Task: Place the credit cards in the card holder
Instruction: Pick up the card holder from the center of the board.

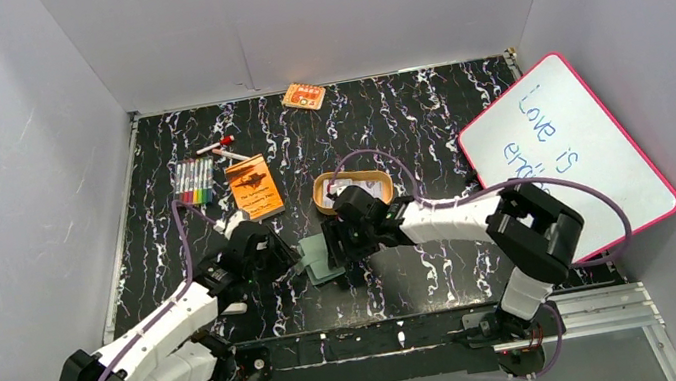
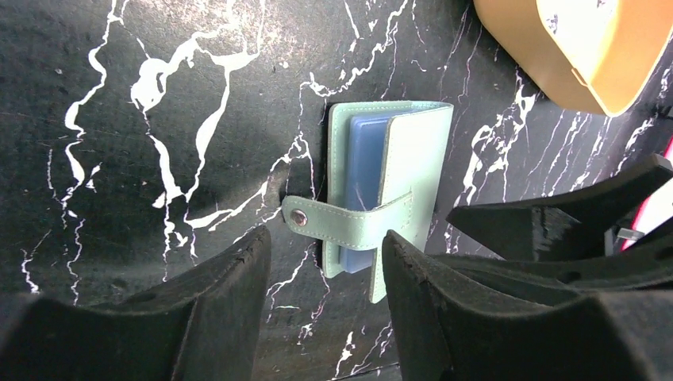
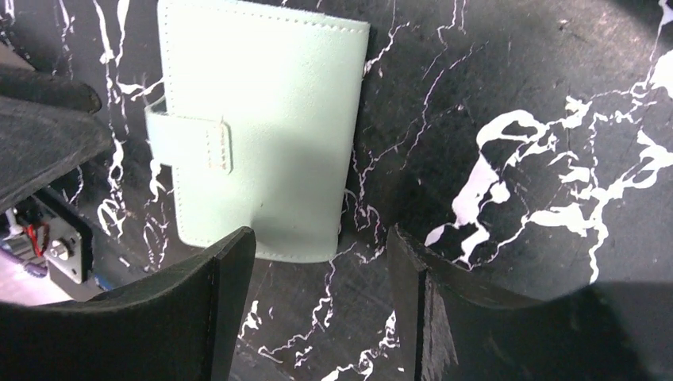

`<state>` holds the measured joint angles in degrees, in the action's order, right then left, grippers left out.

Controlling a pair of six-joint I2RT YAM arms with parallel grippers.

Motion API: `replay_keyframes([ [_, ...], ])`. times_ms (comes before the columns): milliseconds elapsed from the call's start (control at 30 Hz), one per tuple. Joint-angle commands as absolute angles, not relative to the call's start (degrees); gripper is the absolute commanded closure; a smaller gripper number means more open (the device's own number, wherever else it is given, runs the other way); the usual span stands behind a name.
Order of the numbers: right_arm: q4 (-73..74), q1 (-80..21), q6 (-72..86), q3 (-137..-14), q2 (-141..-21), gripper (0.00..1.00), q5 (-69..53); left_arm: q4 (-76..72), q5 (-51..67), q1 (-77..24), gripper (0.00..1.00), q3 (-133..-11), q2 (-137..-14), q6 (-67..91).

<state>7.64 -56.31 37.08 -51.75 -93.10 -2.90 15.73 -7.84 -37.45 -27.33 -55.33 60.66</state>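
**Both arms reach low over the card holder**

Left gripper spread, empty, above the unsnapped tab; right gripper spread, empty, facing it; holder lies between them, blue sleeves showing; pale credit cards sit in the tan tray just beyond.

Sage-green card holder flat on the dark marbled worktop, cover slightly ajar, pale blue sleeves showing, snap tab lying unfastened across its edge. Pale credit cards in the tan tray just beyond; number unclear.
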Motion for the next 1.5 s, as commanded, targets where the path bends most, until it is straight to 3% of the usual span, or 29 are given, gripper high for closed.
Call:
replay_keyframes([
  [0,8.0,-56.4,35.3,-56.2,-95.2,0.31,-0.9,11.4,-4.8,-36.2,0.48,-25.6,-54.9,61.7],
  [533,17.2,-61.3,34.4,-63.3,-105.4,0.28,9.3,9.5,-2.2,-34.9,0.4,-23.2,-54.8,60.9],
  [733,16.7,-61.7,35.3,-62.8,-105.6,0.29,10.0,9.0,-1.1,-34.9,0.43,-25.5,-52.9,59.8],
  [1033,16.2,-61.7,36.1,-62.3,-105.5,0.29,9.9,-4.9,9.9,-34.9,0.68,-25.1,-61.5,62.2],
  [1300,15.6,-61.6,36.4,-62.4,-104.7,0.29,9.4,-6.8,10.5,-34.9,0.94,-24.0,-65.9,62.6],
  [1467,15.1,-61.7,36.9,-62.0,-102.6,0.29,8.2,-3.1,6.6,-34.9,1.0,-22.7,-66.6,62.7],
])
